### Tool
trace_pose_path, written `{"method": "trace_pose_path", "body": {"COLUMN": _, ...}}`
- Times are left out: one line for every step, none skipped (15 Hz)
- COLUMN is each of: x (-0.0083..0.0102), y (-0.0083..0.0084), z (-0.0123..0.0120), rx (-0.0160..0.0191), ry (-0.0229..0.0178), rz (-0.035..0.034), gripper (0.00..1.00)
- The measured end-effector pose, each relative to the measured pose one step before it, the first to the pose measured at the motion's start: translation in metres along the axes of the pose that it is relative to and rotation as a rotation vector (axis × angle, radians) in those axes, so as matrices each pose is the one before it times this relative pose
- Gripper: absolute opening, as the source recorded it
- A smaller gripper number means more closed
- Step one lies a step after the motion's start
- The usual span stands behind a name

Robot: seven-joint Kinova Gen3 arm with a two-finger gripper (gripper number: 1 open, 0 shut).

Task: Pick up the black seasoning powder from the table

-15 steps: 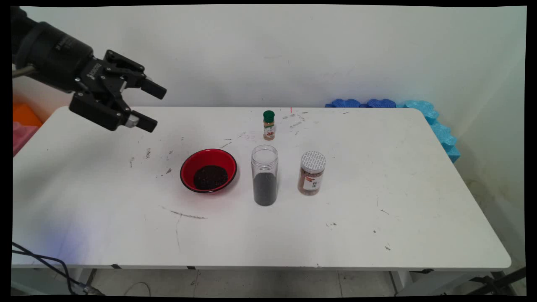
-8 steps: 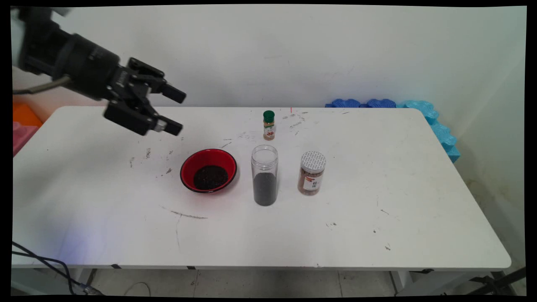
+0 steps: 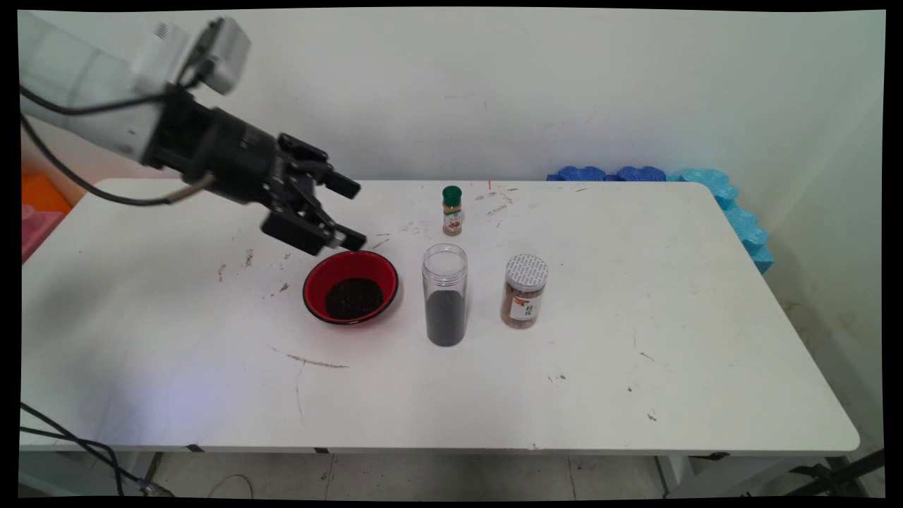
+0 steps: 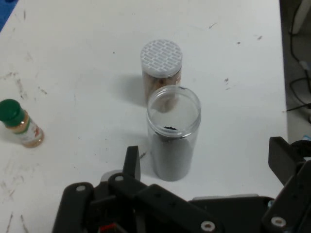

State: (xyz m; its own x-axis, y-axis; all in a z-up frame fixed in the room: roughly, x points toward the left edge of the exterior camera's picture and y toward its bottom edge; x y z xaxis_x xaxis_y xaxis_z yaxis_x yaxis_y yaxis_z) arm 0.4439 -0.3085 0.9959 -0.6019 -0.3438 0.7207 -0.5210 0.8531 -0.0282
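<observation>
Your gripper [image 3: 351, 215] hangs wide open and empty well above the table, higher than the red bowl's [image 3: 350, 286] rim, with the open clear jar [image 4: 173, 131] straight ahead, the white-lidded jar [image 4: 162, 65] behind it, and the green-capped bottle [image 4: 20, 123] off to its side.

Centre blocked: red bowl [image 3: 350, 287], open clear jar [image 3: 445, 294], lidded jar [image 3: 525, 291], spice bottle [image 3: 452, 210] behind. Lower and right table [image 3: 705, 339] open.

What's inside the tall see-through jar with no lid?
The tall clear jar is open on top and holds a dark, almost black fill in its lower half; the upper half is empty. What the stuff is cannot be told. Similar dark stuff sits in the red bowl.
</observation>
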Motion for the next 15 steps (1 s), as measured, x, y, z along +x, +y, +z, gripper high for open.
{"method": "trace_pose_path", "body": {"x": -0.00095, "y": 0.00064, "z": 0.00896, "rx": 0.00497, "ry": -0.00434, "rz": -0.00016, "gripper": 1.00}}
{"method": "trace_pose_path", "body": {"x": -0.00066, "y": 0.00037, "z": 0.00555, "rx": 0.00351, "ry": -0.00247, "rz": -0.00023, "gripper": 1.00}}
{"method": "trace_pose_path", "body": {"x": -0.00133, "y": 0.00049, "z": 0.00829, "rx": 0.00563, "ry": -0.00395, "rz": -0.00068, "gripper": 1.00}}
{"method": "trace_pose_path", "body": {"x": -0.00074, "y": 0.00021, "z": 0.00539, "rx": 0.00316, "ry": -0.00260, "rz": -0.00030, "gripper": 1.00}}
{"method": "trace_pose_path", "body": {"x": -0.00132, "y": 0.00016, "z": 0.00821, "rx": 0.00412, "ry": -0.00409, "rz": -0.00025, "gripper": 1.00}}
{"method": "trace_pose_path", "body": {"x": -0.00096, "y": 0.00016, "z": 0.00516, "rx": 0.00250, "ry": -0.00291, "rz": -0.00020, "gripper": 1.00}}
{"method": "trace_pose_path", "body": {"x": -0.00163, "y": 0.00032, "z": 0.00734, "rx": 0.00270, "ry": -0.00387, "rz": 0.00064, "gripper": 1.00}}
{"method": "trace_pose_path", "body": {"x": -0.00105, "y": 0.00019, "z": 0.00465, "rx": 0.00148, "ry": -0.00252, "rz": 0.00058, "gripper": 1.00}}
{"method": "trace_pose_path", "body": {"x": -0.00169, "y": 0.00042, "z": 0.00649, "rx": 0.00149, "ry": -0.00312, "rz": 0.00136, "gripper": 1.00}}
{"method": "trace_pose_path", "body": {"x": -0.00110, "y": 0.00022, "z": 0.00413, "rx": 0.00060, "ry": -0.00205, "rz": 0.00097, "gripper": 1.00}}
{"method": "trace_pose_path", "body": {"x": -0.00182, "y": 0.00063, "z": 0.00594, "rx": -0.00033, "ry": -0.00316, "rz": 0.00287, "gripper": 1.00}}
{"method": "trace_pose_path", "body": {"x": -0.00119, "y": 0.00033, "z": 0.00371, "rx": -0.00005, "ry": -0.00195, "rz": 0.00159, "gripper": 1.00}}
{"method": "trace_pose_path", "body": {"x": -0.00196, "y": 0.00056, "z": 0.00533, "rx": -0.00005, "ry": -0.00289, "rz": 0.00171, "gripper": 1.00}}
{"method": "trace_pose_path", "body": {"x": -0.00124, "y": 0.00031, "z": 0.00345, "rx": -0.00008, "ry": -0.00192, "rz": 0.00088, "gripper": 1.00}}
{"method": "trace_pose_path", "body": {"x": -0.00190, "y": 0.00038, "z": 0.00504, "rx": 0.00067, "ry": -0.00221, "rz": 0.00058, "gripper": 1.00}}
